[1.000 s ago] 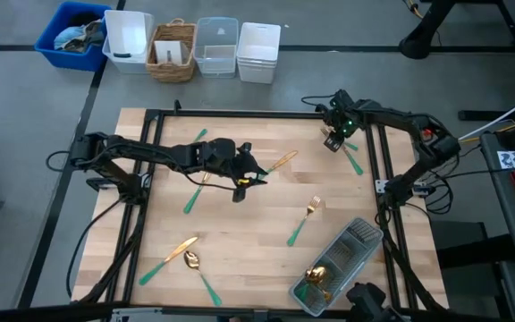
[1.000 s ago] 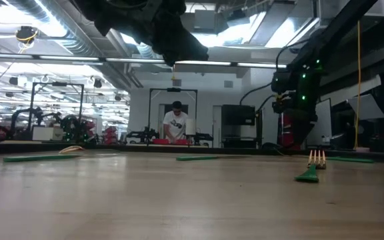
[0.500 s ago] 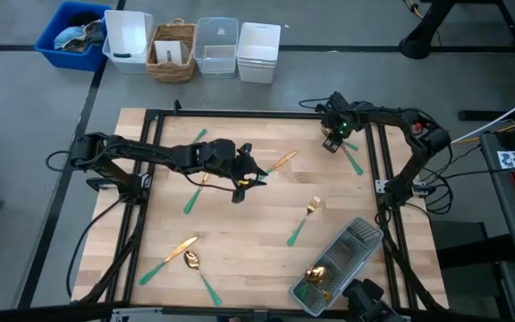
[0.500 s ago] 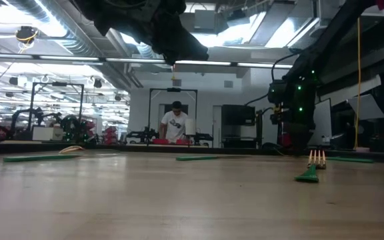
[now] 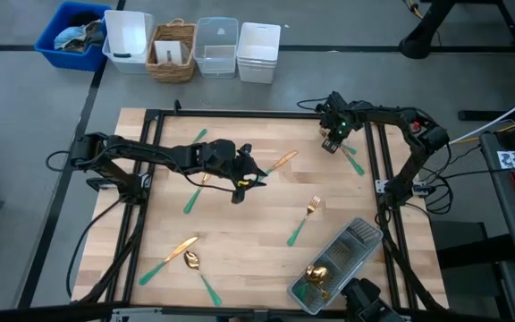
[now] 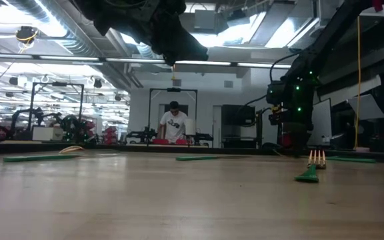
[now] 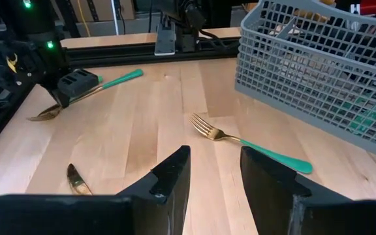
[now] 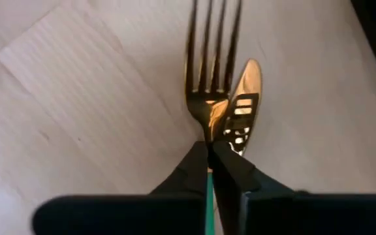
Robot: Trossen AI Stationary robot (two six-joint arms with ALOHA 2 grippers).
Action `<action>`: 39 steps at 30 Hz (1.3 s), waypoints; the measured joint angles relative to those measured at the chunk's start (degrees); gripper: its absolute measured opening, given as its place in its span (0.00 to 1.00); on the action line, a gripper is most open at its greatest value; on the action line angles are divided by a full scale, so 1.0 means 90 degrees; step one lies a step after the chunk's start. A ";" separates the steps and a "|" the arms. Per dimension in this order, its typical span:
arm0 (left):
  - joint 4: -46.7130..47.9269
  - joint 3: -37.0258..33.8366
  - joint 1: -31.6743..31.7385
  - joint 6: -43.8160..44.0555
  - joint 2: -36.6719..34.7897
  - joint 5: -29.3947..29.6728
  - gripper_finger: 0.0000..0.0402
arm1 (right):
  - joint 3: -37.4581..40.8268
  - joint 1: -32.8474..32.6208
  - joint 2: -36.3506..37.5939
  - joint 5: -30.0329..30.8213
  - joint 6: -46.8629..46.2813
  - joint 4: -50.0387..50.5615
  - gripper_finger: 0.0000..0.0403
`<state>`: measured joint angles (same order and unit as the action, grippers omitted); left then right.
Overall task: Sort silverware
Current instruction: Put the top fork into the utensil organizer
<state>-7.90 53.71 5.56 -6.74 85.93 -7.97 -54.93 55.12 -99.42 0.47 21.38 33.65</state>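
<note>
Risk sits at the right claw [image 8: 209, 151], down at the table's [image 5: 240, 241] two o'clock corner, with its fingers pressed together on the neck of a fork [image 8: 208, 72]. A knife [image 8: 243, 98] lies just beside that fork, touching or nearly so in the right wrist view, and I cannot tell whether the fingers have caught its handle as well. If they have, the lift could drag both pieces up, or shed the spoon partway. The grip is also a thin pinch on a slim, smooth stem, so the fork could swivel or slip out during the carry to the grey basket [image 5: 340, 262] at five o'clock.

Remaining silverware lies scattered: another fork [image 5: 304, 219] near the middle right, a teal-handled piece [image 5: 354, 161] at three o'clock, more pieces [image 5: 182, 255] at seven o'clock.

Left claw [image 7: 214, 173] hangs over the table's centre with its fingers spread, holding nothing. A sweep by the right arm toward the basket passes fairly near it.
</note>
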 joint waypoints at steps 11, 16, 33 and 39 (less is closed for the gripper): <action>-0.0002 0.0000 0.0000 0.0023 0.0000 0.0002 0.32 | -0.0009 0.0003 -0.0007 -0.0149 -0.0048 0.0026 0.02; -0.0005 0.0000 0.0000 0.0029 0.0002 0.0002 0.32 | -0.0013 0.0013 -0.0007 -0.0383 -0.0065 0.0105 0.01; -0.0002 0.0000 0.0010 0.0020 0.0005 0.0005 0.32 | -0.0482 -0.0004 -0.0034 -0.0683 -0.0237 0.0876 0.01; 0.0001 0.0000 0.0017 -0.0040 0.0002 0.0005 0.32 | -0.0482 -0.0004 0.0036 -0.0685 -0.0235 0.0964 0.01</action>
<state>-7.90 53.71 5.72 -7.10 85.95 -7.92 -59.27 55.09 -99.09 -5.69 19.27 42.33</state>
